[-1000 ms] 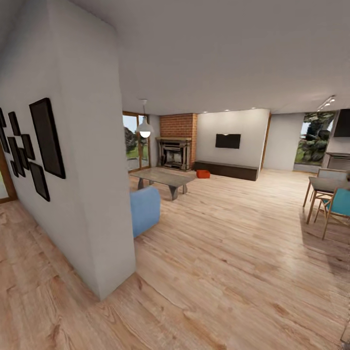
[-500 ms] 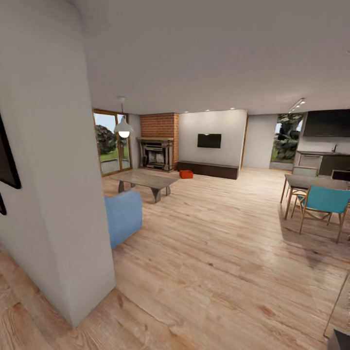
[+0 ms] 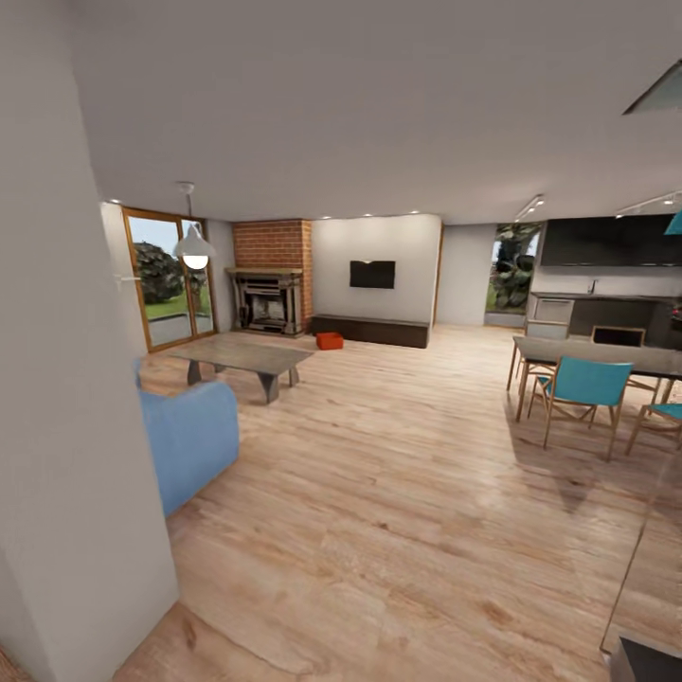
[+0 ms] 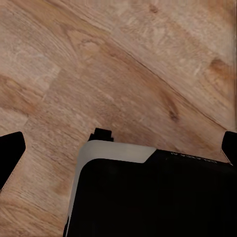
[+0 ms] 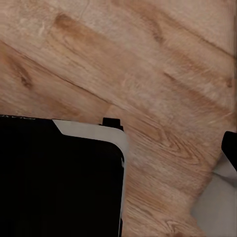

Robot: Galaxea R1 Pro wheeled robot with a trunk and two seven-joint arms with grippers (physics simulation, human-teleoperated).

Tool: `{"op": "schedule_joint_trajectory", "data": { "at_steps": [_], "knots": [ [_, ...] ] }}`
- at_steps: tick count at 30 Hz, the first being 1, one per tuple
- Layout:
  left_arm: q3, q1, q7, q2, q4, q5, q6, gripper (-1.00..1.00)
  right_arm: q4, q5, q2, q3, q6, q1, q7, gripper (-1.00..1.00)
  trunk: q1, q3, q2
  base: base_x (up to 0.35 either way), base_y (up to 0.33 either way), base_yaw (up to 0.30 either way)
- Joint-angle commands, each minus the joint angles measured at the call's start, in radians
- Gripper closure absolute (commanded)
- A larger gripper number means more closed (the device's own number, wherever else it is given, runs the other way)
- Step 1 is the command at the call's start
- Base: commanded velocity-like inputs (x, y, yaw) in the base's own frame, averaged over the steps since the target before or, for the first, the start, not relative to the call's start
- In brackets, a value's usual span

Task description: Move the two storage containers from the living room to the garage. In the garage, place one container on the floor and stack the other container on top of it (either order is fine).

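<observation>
View panned; storage container (image 3: 330, 340) far beside bench (image 3: 371, 331).

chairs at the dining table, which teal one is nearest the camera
The teal chair on the dining table's near side, its backrest toward the camera; another teal chair sits farther right, partly cropped.

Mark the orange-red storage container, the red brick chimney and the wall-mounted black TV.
orange-red storage container (image 3: 330, 340), head view, its front wall.
red brick chimney (image 3: 273, 243), head view, brick face above the fireplace.
wall-mounted black TV (image 3: 372, 274), head view, centre of the screen.
</observation>
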Motion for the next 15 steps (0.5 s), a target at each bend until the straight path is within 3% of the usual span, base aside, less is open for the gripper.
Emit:
{"op": "schedule_joint_trajectory", "data": {
  "at_steps": [1, 9, 15],
  "knots": [
    [0.004, 0.0, 0.001, 0.0, 0.0, 0.01, 0.003, -1.0, 0.003, -0.002, 0.0, 0.007, -0.005, -0.001, 0.001, -1.0, 0.001, 0.0, 0.0, 0.323, 0.0, -0.237],
    [0.004, 0.0, 0.001, 0.0, 0.0, 0.01, 0.003, -1.0, 0.003, -0.003, 0.0, 0.007, -0.005, -0.001, 0.0, -1.0, 0.001, 0.0, 0.0, 0.323, 0.0, -0.236],
    [0.004, 0.0, 0.001, 0.0, 0.0, 0.01, 0.002, -1.0, 0.003, -0.003, 0.0, 0.007, -0.005, -0.001, -0.009, -1.0, 0.001, 0.0, 0.0, 0.323, 0.0, -0.069]
  ]
}}
